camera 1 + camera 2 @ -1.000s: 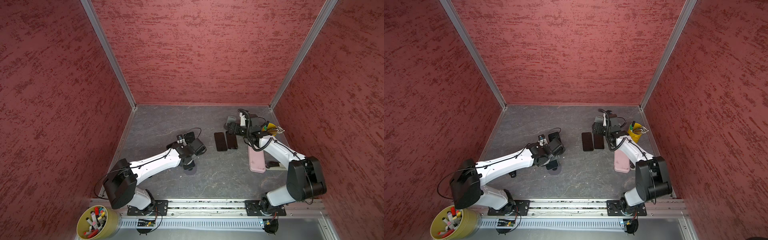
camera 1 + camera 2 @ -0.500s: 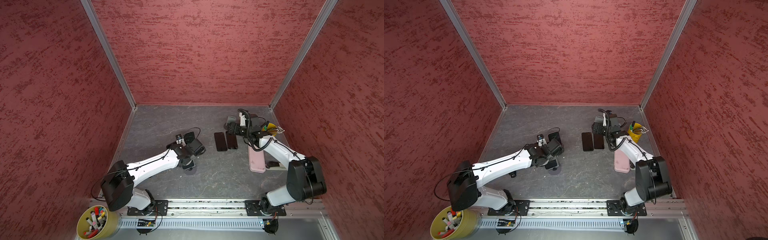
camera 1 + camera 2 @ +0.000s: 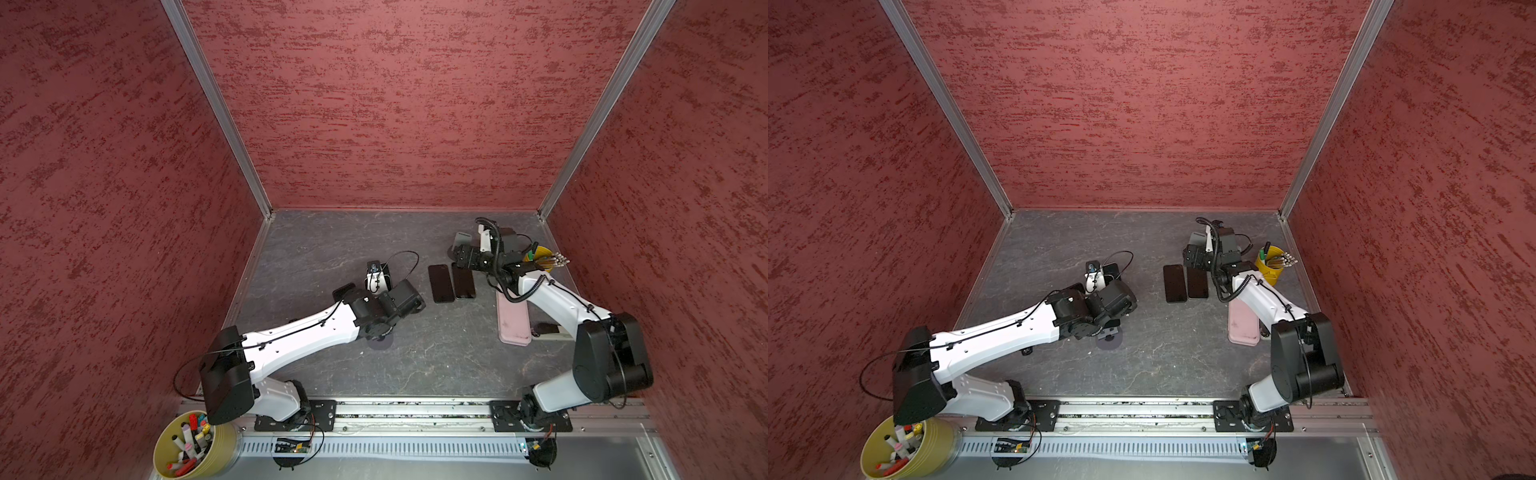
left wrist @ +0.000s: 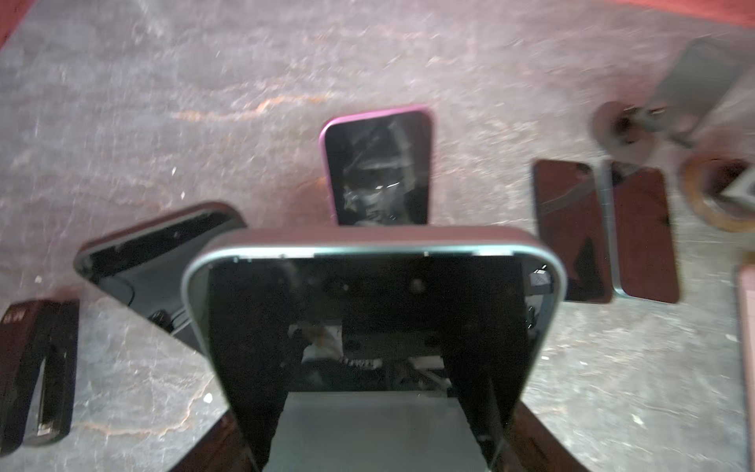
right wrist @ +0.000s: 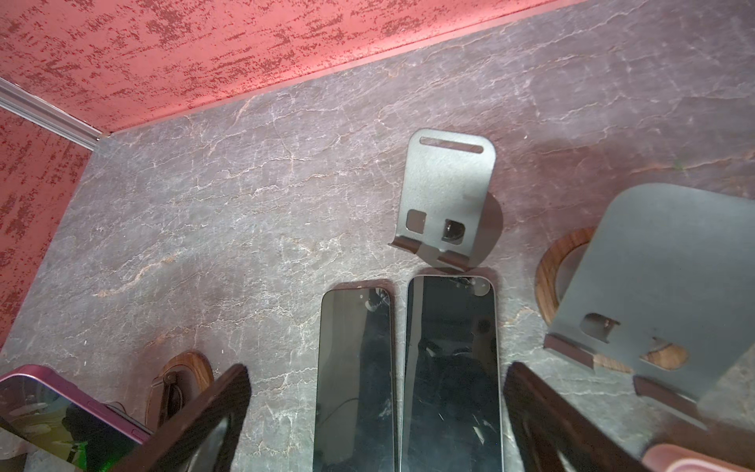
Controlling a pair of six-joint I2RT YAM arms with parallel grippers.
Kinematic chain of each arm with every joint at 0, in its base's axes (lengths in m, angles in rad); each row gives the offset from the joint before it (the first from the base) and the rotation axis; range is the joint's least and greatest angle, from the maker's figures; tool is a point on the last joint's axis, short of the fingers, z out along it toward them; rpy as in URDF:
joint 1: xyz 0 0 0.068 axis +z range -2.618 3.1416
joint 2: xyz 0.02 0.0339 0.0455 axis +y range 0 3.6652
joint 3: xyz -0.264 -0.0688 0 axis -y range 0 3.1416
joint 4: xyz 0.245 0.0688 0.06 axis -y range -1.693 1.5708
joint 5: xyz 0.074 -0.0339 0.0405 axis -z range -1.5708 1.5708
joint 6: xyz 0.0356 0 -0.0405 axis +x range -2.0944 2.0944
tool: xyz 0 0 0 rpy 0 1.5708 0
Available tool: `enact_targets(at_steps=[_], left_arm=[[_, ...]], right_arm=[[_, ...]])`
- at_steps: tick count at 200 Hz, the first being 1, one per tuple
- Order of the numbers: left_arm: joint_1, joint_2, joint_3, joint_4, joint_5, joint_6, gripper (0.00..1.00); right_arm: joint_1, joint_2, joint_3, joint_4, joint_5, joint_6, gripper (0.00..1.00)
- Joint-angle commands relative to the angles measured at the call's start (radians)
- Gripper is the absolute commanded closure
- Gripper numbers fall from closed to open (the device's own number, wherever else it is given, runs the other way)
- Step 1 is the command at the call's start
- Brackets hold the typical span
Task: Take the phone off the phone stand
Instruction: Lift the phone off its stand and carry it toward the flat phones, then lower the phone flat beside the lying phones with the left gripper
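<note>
My left gripper (image 4: pixel 376 412) is shut on a phone (image 4: pixel 376 310) with a black screen and a pale teal rim, its dark fingers (image 4: pixel 543 441) on either side. A grey plate covers the phone's near end. In both top views this gripper (image 3: pixel 409 297) (image 3: pixel 1121 297) hangs just past the round grey base of a phone stand (image 3: pixel 380 343) (image 3: pixel 1109 338). My right gripper (image 5: pixel 376 429) is open above two black phones (image 5: pixel 355 367) lying flat side by side, also seen in a top view (image 3: pixel 451 282).
A purple-rimmed phone (image 4: pixel 378 167) (image 5: pixel 61 417) leans on a wooden-based stand. Another black phone (image 4: pixel 163 261) lies nearby. An empty grey stand (image 5: pixel 445 196) and a second on a wooden ring (image 5: pixel 670 286) sit ahead. A pink case (image 3: pixel 513 320), yellow pen cup (image 3: pixel 540 259) and marker tub (image 3: pixel 193 446) surround them.
My left gripper has risen a little, with the phone in it. The right arm has stayed still.
</note>
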Motion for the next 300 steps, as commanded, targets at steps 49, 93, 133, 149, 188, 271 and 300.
enact_targets(at_steps=[49, 93, 133, 149, 188, 271, 300], left_arm=[[-0.003, 0.157, 0.203, 0.068, 0.02, 0.244, 0.34], [0.045, 0.275, 0.297, 0.082, 0.173, 0.294, 0.34], [0.083, 0.409, 0.441, 0.001, 0.279, 0.309, 0.34], [0.096, 0.46, 0.494, -0.026, 0.323, 0.31, 0.34], [0.127, 0.557, 0.569, -0.048, 0.436, 0.313, 0.34], [0.184, 0.769, 0.768, -0.203, 0.482, 0.307, 0.34], [0.213, 0.799, 0.774, -0.196, 0.528, 0.285, 0.33]], right_arm=[[0.005, -0.048, 0.015, -0.044, 0.068, -0.008, 0.01], [0.004, -0.143, -0.014, -0.074, 0.16, -0.011, 0.01], [0.004, -0.256, -0.046, -0.095, 0.261, -0.009, 0.01], [0.004, -0.313, -0.068, -0.085, 0.283, -0.009, 0.01], [0.003, -0.415, -0.111, -0.067, 0.292, -0.008, 0.01], [0.004, -0.365, -0.13, -0.053, 0.254, -0.019, 0.01], [0.004, -0.356, -0.132, -0.053, 0.252, -0.028, 0.01]])
